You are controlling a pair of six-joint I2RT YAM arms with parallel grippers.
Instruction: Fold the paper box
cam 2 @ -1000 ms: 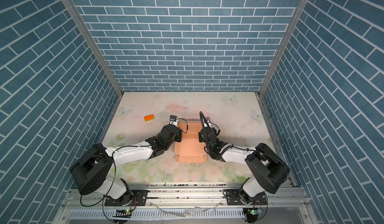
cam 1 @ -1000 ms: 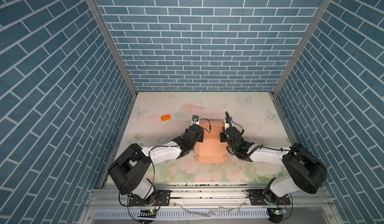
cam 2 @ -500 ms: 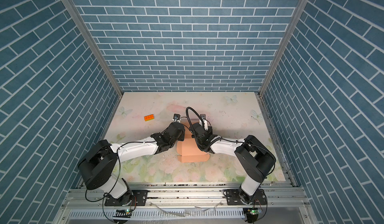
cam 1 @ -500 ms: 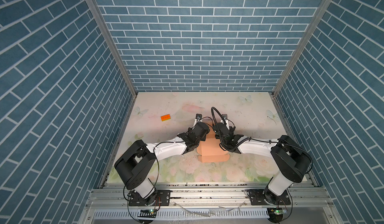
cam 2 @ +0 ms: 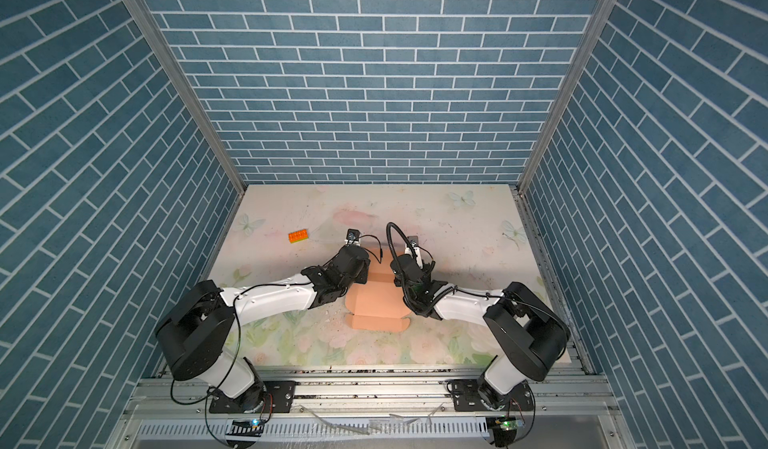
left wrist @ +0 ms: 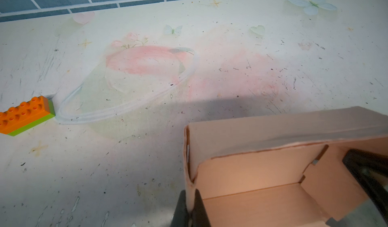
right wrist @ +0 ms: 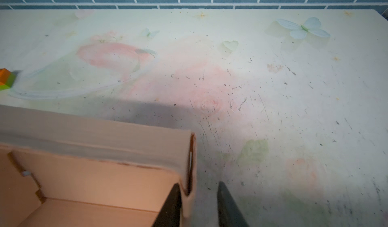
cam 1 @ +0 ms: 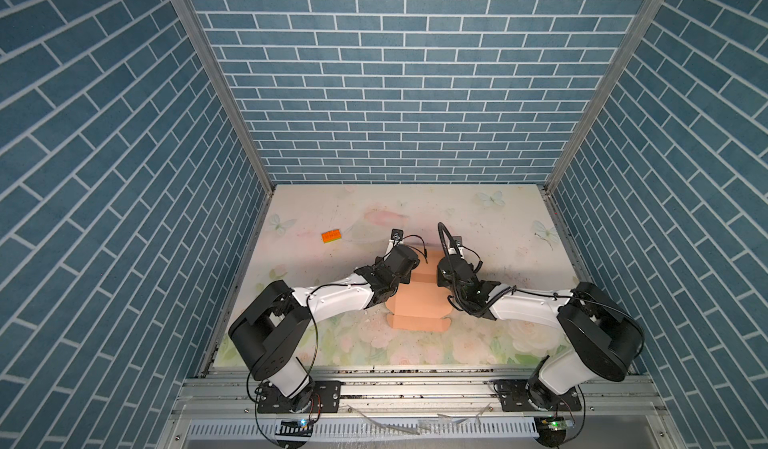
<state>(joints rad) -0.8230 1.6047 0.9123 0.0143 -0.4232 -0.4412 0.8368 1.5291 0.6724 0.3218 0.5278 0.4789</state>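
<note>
Clenched tight, the left hand (left wrist: pixel 190 210) pinches one upright side wall of the paper box (left wrist: pixel 262 173). Its two dark fingers (left wrist: pixel 180 207) press on either face of the thin card near the corner, w/ no gap showing in the left wrist cam. The right hand (right wrist: pixel 199 207) is released. Its fingers (right wrist: pixel 227 205) stand parted astride the opposite side wall. The outer one is clear of the card, w/ bare table (right wrist: pixel 273 110) showing btwn them. The inner one is inside the box, just beside the wall. It seems to touch the card, but the edge is blurred there.

In both top views the paper box (cam 1: pixel 419 305) (cam 2: pixel 376 301) sits on the table approx mid-width, nearer the robot's side than the back wall, btwn the two wrists. Its far part is raised into an open tray: back wall and both side walls upright, floor flat, peach-tan inside. The back wall's top edge is rolled over, double thickness. The near part lies flat on the table toward the arm bases, w/ small tabs at its near corners.

An orange toy brick (cam 1: pixel 331 236) w/ a green base lies on the table, well apart from the box, off to the left and farther back.
</note>
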